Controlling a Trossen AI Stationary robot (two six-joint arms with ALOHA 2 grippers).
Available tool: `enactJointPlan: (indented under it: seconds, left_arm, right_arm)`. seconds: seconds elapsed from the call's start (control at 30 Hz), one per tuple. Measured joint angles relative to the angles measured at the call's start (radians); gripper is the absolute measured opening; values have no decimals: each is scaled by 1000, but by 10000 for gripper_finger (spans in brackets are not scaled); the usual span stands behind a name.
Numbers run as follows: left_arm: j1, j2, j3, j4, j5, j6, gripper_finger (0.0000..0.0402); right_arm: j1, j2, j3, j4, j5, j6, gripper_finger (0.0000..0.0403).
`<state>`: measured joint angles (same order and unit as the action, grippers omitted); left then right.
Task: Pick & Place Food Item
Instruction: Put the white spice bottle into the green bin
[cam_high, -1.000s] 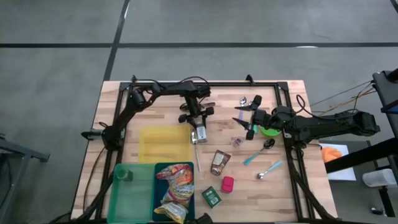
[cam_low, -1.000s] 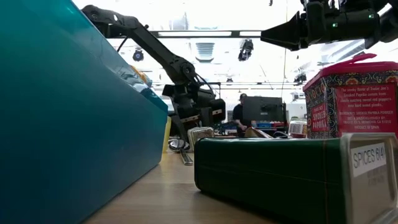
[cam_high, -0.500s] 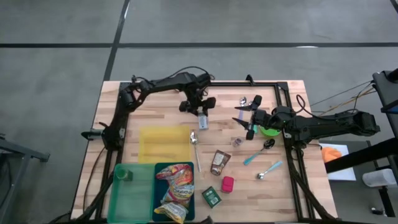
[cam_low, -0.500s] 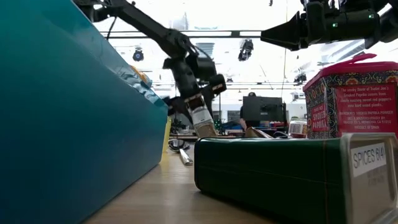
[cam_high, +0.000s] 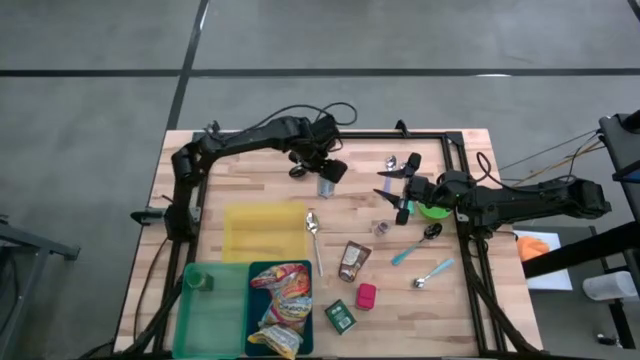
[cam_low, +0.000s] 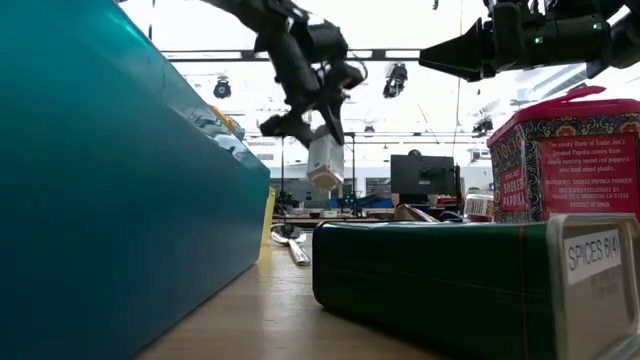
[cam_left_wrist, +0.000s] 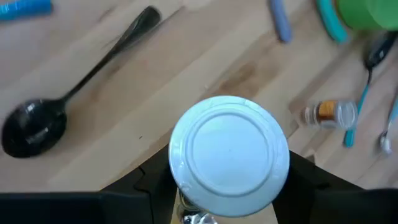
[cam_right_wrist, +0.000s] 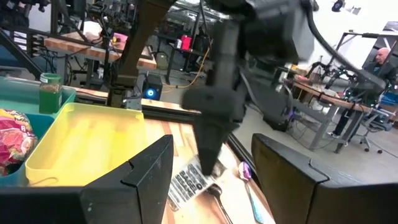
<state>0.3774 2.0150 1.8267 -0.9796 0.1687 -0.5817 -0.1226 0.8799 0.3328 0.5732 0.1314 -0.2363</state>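
While the left gripper (cam_high: 325, 172) hangs over the far middle of the table (cam_high: 250, 185) in the high view, its fingers are clamped on a small can (cam_high: 326, 185), seen from the side as a pale grey block clear of the boards. The right gripper (cam_high: 392, 192) waits just to the right, jaws apart and holding nothing, near a green bowl (cam_high: 433, 210). A yellow tray (cam_high: 263, 232) and a metal spoon (cam_high: 312, 226) lie nearer the front.

From the low view, the can (cam_low: 325, 163) hangs in the air, long axis close to upright and slightly tilted, its printed label facing the camera and its base pointing down.

Through the left wrist view, the can's (cam_left_wrist: 229, 155) round white end faces the camera, ringed by a raised rim, between the two dark fingers (cam_left_wrist: 134, 186). A black spoon (cam_left_wrist: 68, 102) lies on the wood below.

In the right wrist view, the can (cam_right_wrist: 189, 180) shows its barcoded label under the left arm.
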Motion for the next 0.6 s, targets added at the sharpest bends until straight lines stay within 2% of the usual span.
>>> enactJointPlan:
  seconds: [0.3,0.6]
  left_arm:
    - [-140,-92,-1,15,-262,111,195]
    - [-309,-172,-2,-39,-516,41,195]
  right_arm:
    - [0,0,0,0,0,0,215]
    - [0,0,0,0,0,0,215]
